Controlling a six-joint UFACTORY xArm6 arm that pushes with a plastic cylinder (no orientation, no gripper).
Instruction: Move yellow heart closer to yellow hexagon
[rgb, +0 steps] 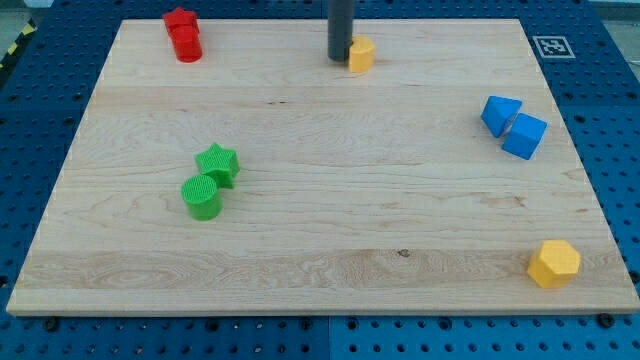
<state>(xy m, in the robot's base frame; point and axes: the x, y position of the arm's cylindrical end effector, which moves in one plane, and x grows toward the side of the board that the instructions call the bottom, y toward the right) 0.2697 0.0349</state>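
The yellow heart (361, 54) lies near the view's top, just right of centre. My tip (340, 59) stands right beside it on its left, touching or nearly touching it. The yellow hexagon (554, 264) sits far off at the view's bottom right corner of the wooden board (320, 250).
A red star (181, 21) and a red cylinder (187, 44) sit together at the top left. A green star (218, 163) and a green cylinder (202, 196) sit left of centre. Two blue blocks (499, 114) (524, 135) touch at the right edge.
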